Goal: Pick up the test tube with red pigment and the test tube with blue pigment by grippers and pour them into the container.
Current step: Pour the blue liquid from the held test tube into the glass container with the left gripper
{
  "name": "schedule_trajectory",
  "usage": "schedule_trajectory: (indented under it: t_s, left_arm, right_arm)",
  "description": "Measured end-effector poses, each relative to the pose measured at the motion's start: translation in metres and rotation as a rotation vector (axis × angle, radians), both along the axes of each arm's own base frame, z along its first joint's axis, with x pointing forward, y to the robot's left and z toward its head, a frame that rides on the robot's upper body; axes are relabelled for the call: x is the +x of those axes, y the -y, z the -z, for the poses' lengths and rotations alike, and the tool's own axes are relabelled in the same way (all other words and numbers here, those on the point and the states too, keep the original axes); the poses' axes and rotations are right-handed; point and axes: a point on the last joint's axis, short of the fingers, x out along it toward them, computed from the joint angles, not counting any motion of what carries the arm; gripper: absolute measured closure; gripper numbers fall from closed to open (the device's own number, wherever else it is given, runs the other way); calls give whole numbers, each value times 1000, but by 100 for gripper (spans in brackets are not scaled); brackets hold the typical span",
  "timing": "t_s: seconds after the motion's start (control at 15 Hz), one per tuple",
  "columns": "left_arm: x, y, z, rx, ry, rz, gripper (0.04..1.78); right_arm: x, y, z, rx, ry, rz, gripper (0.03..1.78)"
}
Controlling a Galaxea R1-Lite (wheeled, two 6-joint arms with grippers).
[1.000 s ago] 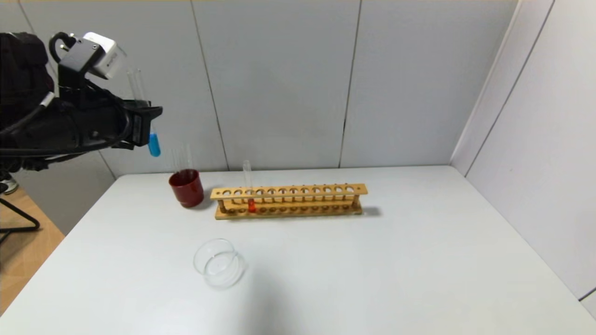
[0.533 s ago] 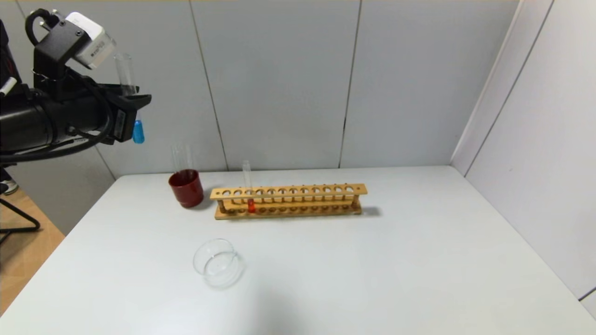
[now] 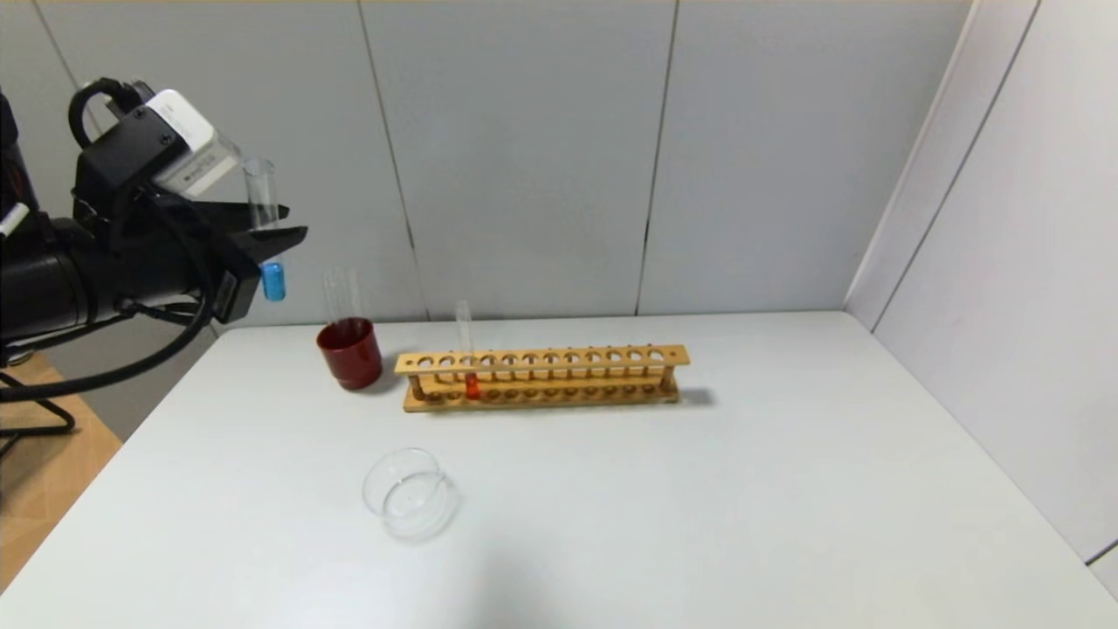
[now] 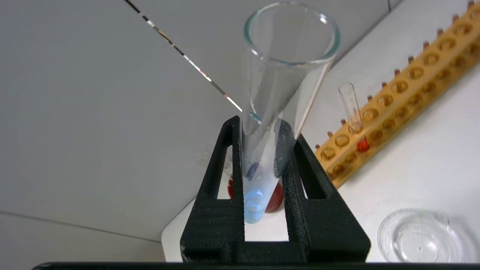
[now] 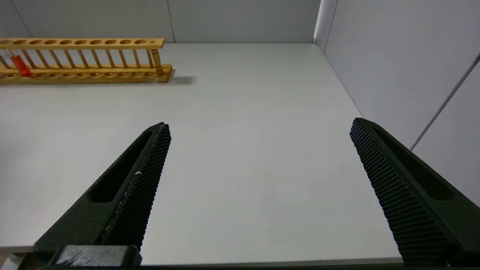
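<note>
My left gripper (image 3: 266,231) is high above the table's far left corner, shut on the blue-tipped test tube (image 3: 272,279), which it holds upright. In the left wrist view the tube (image 4: 258,176) sits between the jaws, blue tip down. The red-tipped test tube (image 3: 470,383) stands in the wooden rack (image 3: 541,377) near its left end; it also shows in the left wrist view (image 4: 360,144) and the right wrist view (image 5: 19,64). The clear glass dish (image 3: 410,494) lies on the table in front of the rack, empty. My right gripper (image 5: 258,127) is open over the table's near right part.
A dark red cup (image 3: 350,351) with clear tubes standing in it is left of the rack. Grey walls close the table at the back and right. The floor drops off past the table's left edge (image 3: 113,454).
My left gripper with the blue tube rose and drew back left, then came down and a little right again. Nothing on the table moved.
</note>
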Motion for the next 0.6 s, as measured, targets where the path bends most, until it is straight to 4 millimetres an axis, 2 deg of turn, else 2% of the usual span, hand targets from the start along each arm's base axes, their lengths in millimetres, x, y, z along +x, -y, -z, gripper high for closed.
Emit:
schedule_trajectory:
  t_s: [0.27,0.6]
  left_arm:
    - [-7,-8,11,123,18,131,148]
    - [-8,-31,22,362,19,74,148]
  right_arm:
    - [0,0,0,0,0,0,6]
    - [0,0,0,0,0,0,6]
